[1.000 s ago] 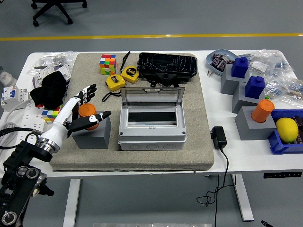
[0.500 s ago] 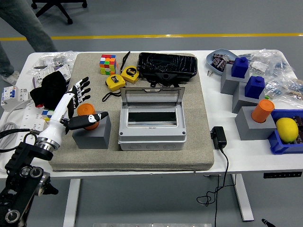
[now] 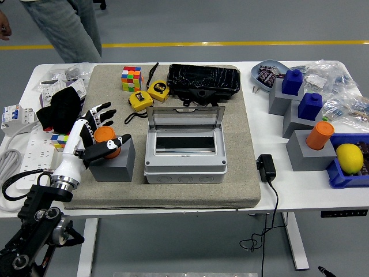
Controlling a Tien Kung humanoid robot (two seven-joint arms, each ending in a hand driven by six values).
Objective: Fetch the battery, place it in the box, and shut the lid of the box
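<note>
The left hand [image 3: 97,134] reaches in from the lower left corner of the desk [image 3: 277,190], its fingers [image 3: 102,112] spread wide and released, gripping nothing. The thumb lies across the front of the orange battery [image 3: 106,137], touching it or very nearly so; the other four fingers fan out above and left of it, apart from it. The battery stands upright on a grey block [image 3: 112,161] near the left edge of the grey mat [image 3: 190,187].

Just right of the block sits the grey box [image 3: 184,157], its clear lid [image 3: 184,120] raised and tilted back, the inside showing dark.

Behind the box lies a black case [image 3: 203,79] at the mat's far edge, with two yellow tape measures [image 3: 147,96] and a colour cube [image 3: 131,78] to its left. The print on the right-hand tape reads "5m".

A black cloth [image 3: 60,109] lies near the desk's left edge. A black adapter [image 3: 266,167] rests off the mat's right edge. No other writing can be made out.

At the far left corner a person's legs [image 3: 66,26] stand beyond the desk.
</note>
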